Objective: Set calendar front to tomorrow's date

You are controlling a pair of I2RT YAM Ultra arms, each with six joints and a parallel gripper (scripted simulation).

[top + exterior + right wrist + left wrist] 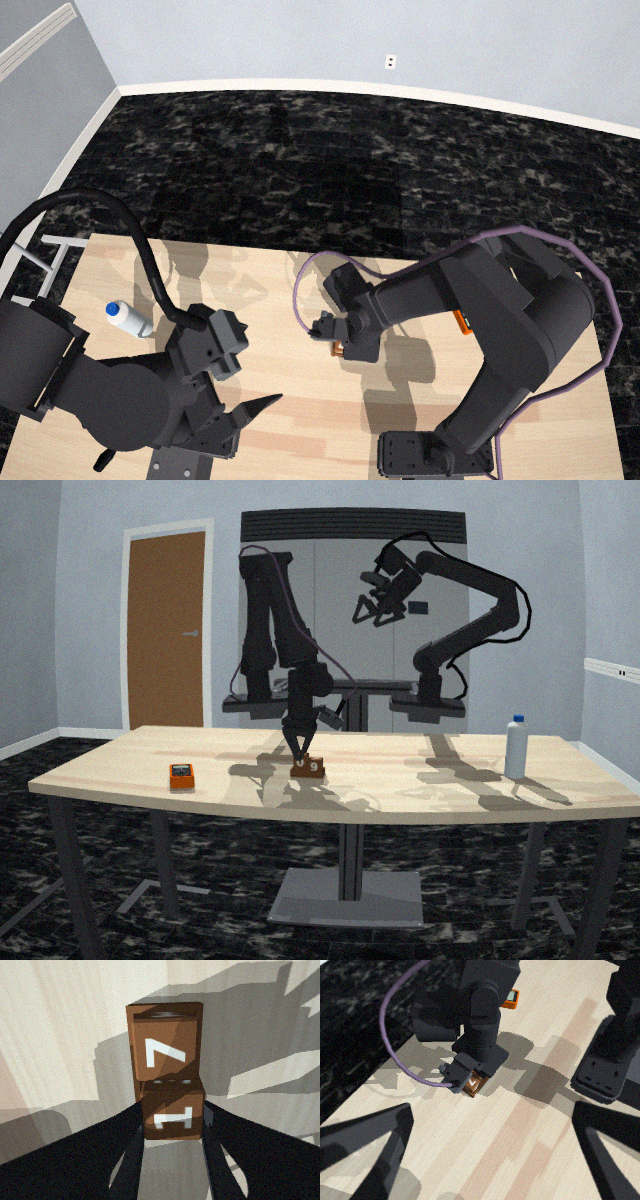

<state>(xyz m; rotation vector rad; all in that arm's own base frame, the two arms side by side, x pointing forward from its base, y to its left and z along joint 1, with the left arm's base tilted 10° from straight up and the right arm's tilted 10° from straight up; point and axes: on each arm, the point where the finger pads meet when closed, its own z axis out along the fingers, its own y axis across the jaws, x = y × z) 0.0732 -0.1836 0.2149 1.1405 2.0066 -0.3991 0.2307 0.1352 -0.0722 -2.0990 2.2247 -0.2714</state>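
Observation:
The tray stands on the table. One cube sits in its far half in the right wrist view, 7 on top and 9 on the side facing the exterior camera. My right gripper is shut on the other cube, at the tray's other half. It has 1 on top and a partly covered 0 towards the exterior camera, and stands slightly higher than the 9 cube. Whether it touches the tray floor is hidden. The front digits are hidden. My left gripper is open and empty, high above the table.
An orange device lies on the right arm's side of the table. A white bottle with a blue cap stands on the left arm's side. The right arm reaches over the tray.

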